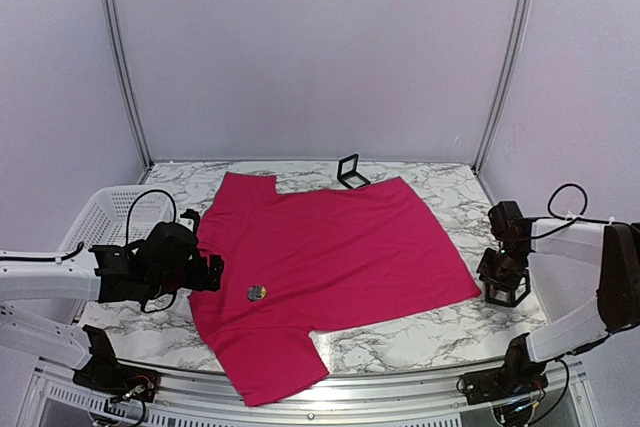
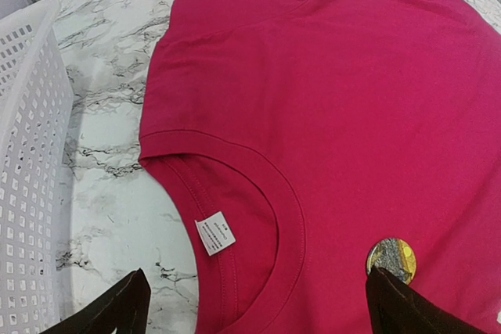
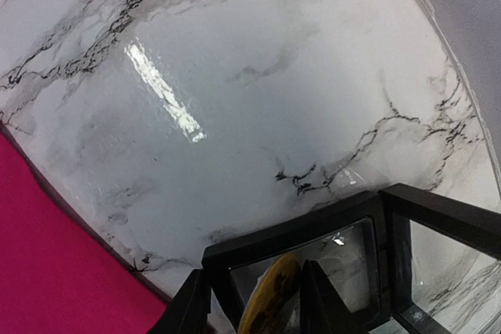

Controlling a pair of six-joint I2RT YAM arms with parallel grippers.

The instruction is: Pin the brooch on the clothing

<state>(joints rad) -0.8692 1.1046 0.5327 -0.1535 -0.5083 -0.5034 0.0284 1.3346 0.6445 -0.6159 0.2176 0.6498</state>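
The clothing, a magenta-pink T-shirt, lies flat on the marble table with its white neck label showing. A round gold-and-grey brooch rests on the shirt beside the collar, below and in front of my open left gripper. My right gripper reaches into a black display case at the table's right. A second brooch, yellow, stands on edge between its narrowed jaws. One finger is against it, and a gap remains at the other finger.
A white mesh basket stands at the left edge, close to the left arm. A second black display case sits behind the shirt by the back wall. The right-hand case is near the table's right edge.
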